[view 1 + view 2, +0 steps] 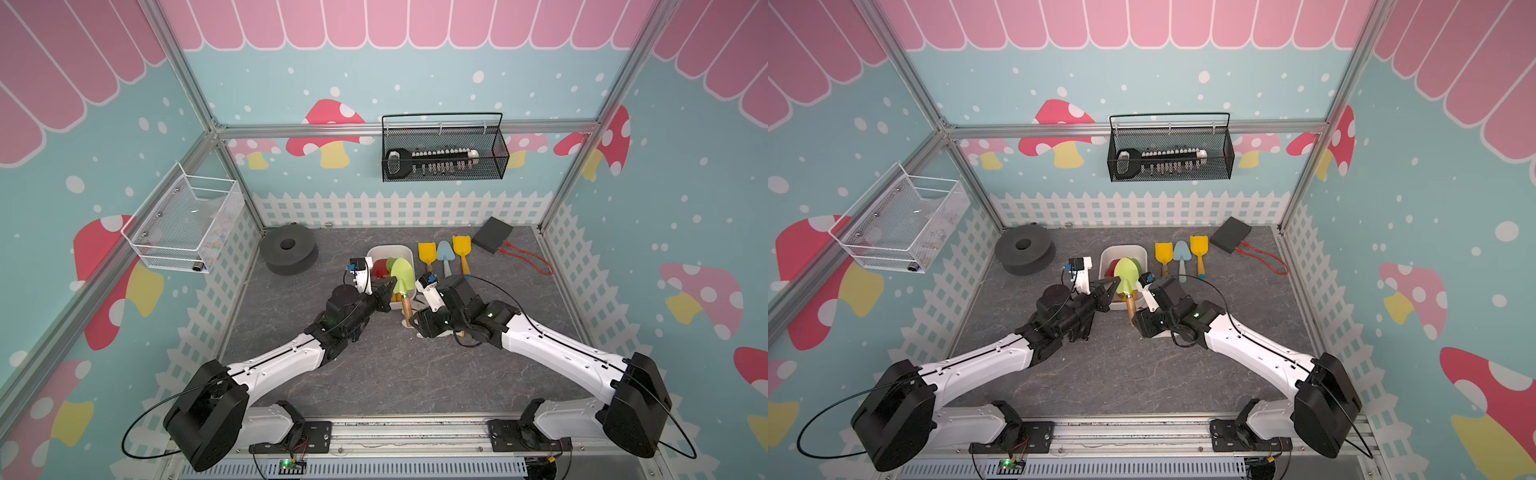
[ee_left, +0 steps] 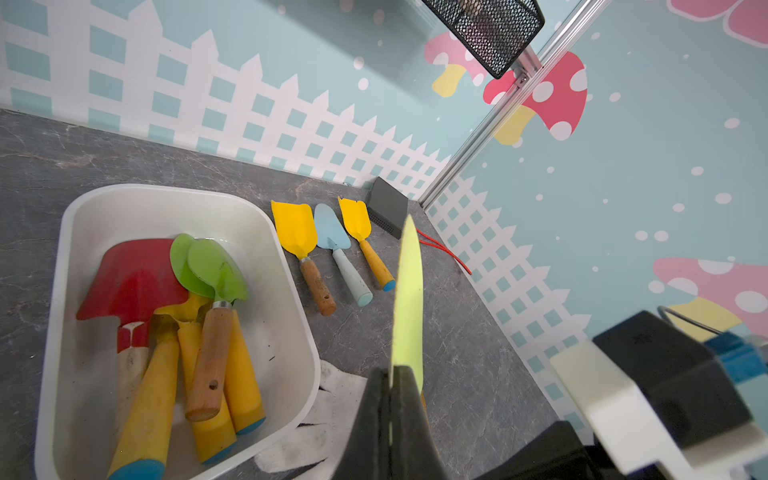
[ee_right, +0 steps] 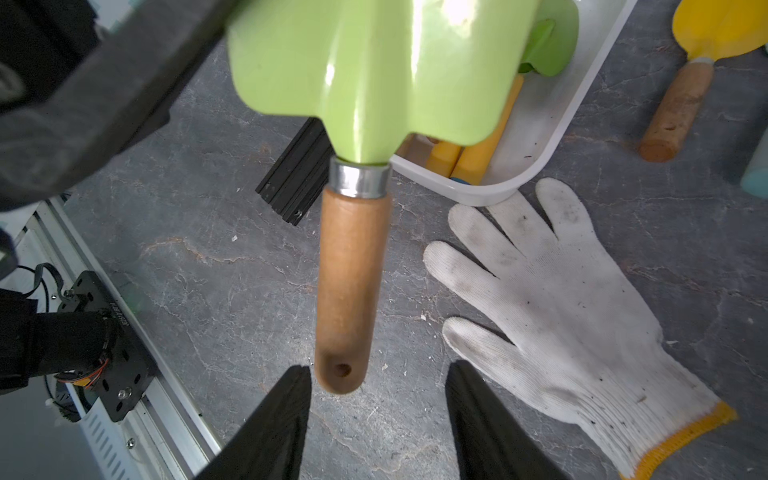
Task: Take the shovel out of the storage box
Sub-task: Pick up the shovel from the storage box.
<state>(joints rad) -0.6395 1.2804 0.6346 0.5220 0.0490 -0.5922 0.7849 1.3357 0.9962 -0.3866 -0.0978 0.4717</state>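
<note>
My left tool (image 2: pixel 390 376) is pinching the blade of the light-green shovel (image 1: pixel 402 277), which is at the centre of both top views, above the lower right corner of the storage box (image 1: pixel 388 248). My right tool (image 3: pixel 378 368) is spread. The end of the shovel's wooden handle sits between its fingers, above the worktop (image 3: pixel 208 249) beside a white glove (image 3: pixel 561 316).

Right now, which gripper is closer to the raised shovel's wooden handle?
Right. The right gripper sits open just off the handle tip; the left gripper pinches the lime blade.
</note>
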